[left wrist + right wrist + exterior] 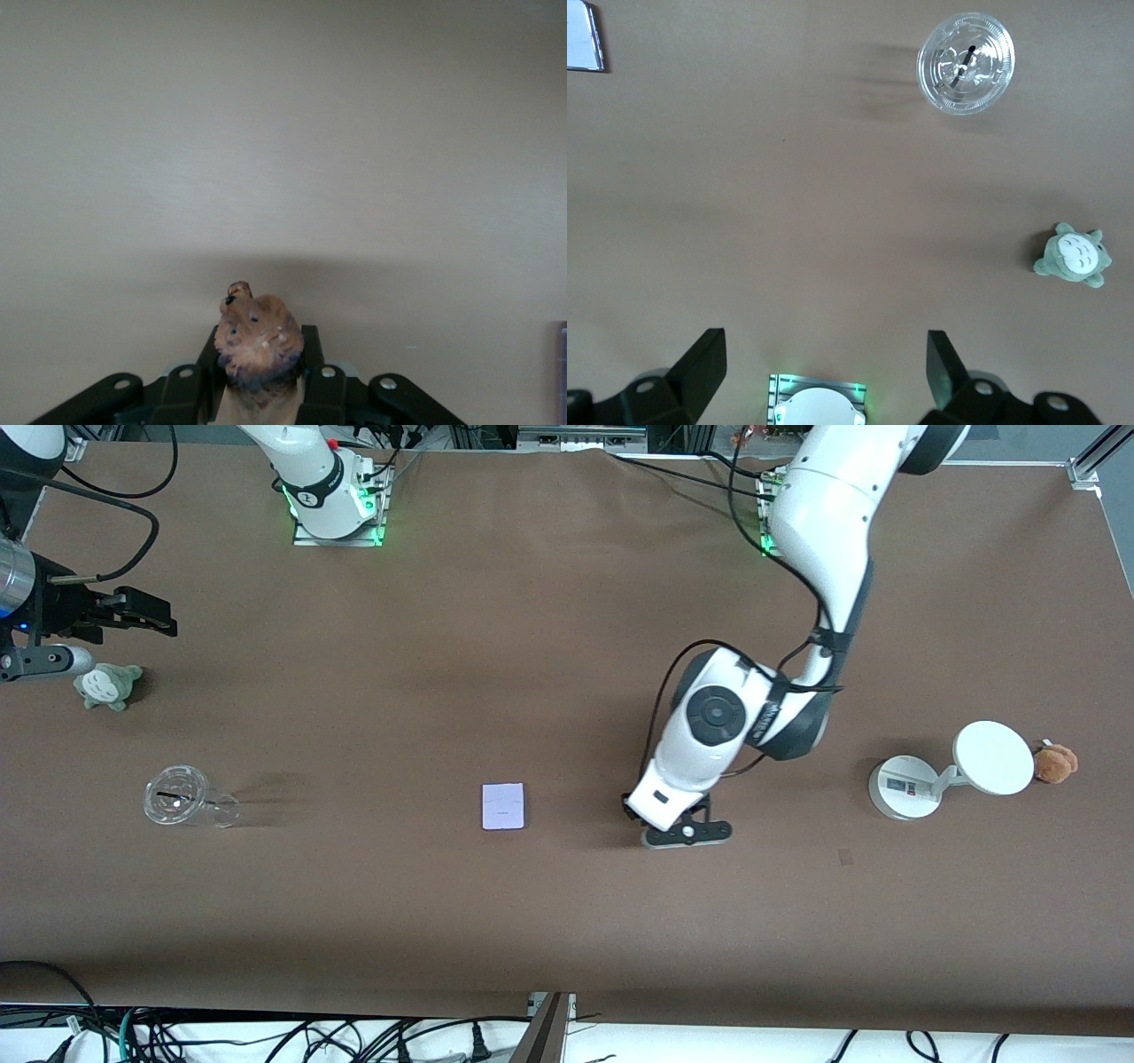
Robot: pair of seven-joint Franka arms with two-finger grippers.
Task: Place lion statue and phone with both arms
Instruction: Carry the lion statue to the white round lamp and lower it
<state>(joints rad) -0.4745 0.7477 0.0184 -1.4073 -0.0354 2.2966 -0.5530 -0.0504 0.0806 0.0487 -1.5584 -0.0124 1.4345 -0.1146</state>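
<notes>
Brown table (549, 646), phone (503, 806), clear plastic cup (182, 797), grey-green plush (106, 685), white disc device (952, 772), brown plush (1055, 763)

phone (503, 806) unobstructed, clear cup (180, 797) well apart

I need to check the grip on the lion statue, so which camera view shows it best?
The left wrist view: the lion statue fills the lower middle, pinched in the left claw. In the front view the left claw sits low over the table beside the phone, and the arm hides the statue. The right wrist view doesn't show it.
</notes>
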